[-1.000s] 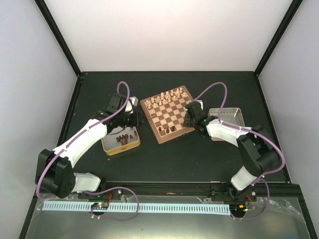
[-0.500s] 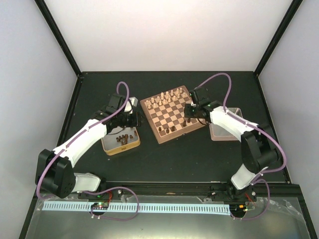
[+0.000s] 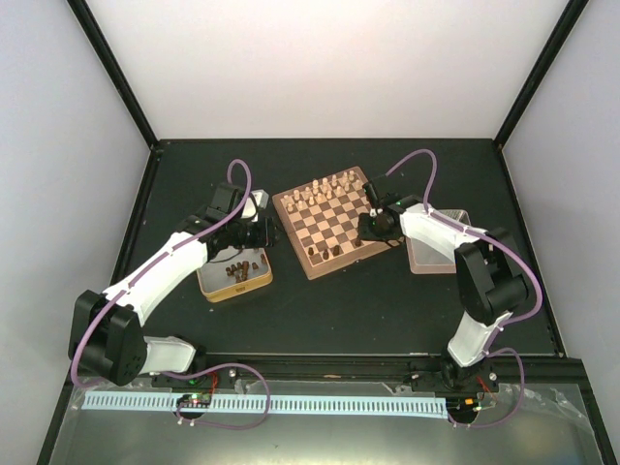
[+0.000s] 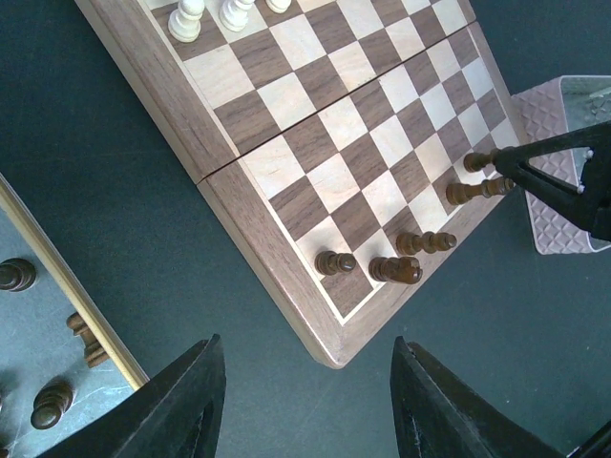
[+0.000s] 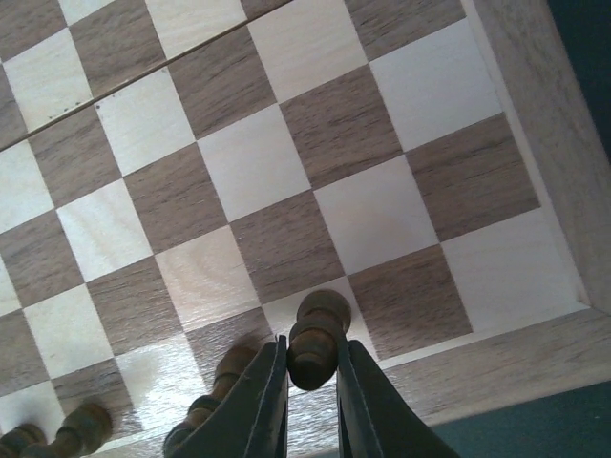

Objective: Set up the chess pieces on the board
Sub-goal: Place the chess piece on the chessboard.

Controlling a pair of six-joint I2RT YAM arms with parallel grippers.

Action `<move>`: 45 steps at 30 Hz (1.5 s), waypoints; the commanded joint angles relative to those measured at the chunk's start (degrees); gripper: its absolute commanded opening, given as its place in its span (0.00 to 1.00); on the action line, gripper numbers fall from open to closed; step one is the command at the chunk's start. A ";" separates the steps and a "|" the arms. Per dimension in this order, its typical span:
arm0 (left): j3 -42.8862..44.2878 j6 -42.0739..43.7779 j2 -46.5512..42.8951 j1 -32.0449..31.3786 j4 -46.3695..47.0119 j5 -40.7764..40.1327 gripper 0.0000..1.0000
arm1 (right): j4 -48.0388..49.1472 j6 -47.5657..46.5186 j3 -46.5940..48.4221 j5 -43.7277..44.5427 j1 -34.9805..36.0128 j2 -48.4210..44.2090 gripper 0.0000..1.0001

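Note:
The board (image 3: 325, 221) lies at the table's middle, and it also shows in the left wrist view (image 4: 286, 162). Several dark-brown chess pieces (image 4: 395, 271) stand along its near rows. My right gripper (image 3: 368, 229) is shut on one dark piece (image 5: 315, 339) over a light square at the board's near right corner, beside two standing dark pieces (image 5: 227, 370). I cannot tell whether it touches the board. My left gripper (image 4: 305, 405) is open and empty, hovering off the board's near left corner. More dark pieces (image 3: 237, 268) lie in a tin.
A gold-rimmed tin (image 3: 218, 286) with loose dark pieces sits left of the board, under my left arm. A pale tin (image 3: 438, 250) sits right of the board. Cream pieces (image 3: 325, 188) stand in the board's far rows.
My right arm has barely moved and is at the board's near right corner with the piece. My left arm has not moved.

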 commanded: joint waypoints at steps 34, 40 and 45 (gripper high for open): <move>-0.11 0.01 -0.69 0.36 1.59 1.58 0.50 | -5.24 -0.95 1.50 -1.24 0.14 -0.01 0.12; -0.12 0.14 -0.61 0.36 1.59 1.47 0.50 | -5.87 -0.84 2.00 -2.18 0.09 0.47 0.13; -0.21 0.18 -0.52 0.36 1.59 1.38 0.50 | -6.06 -0.89 2.03 -2.98 0.09 0.51 0.15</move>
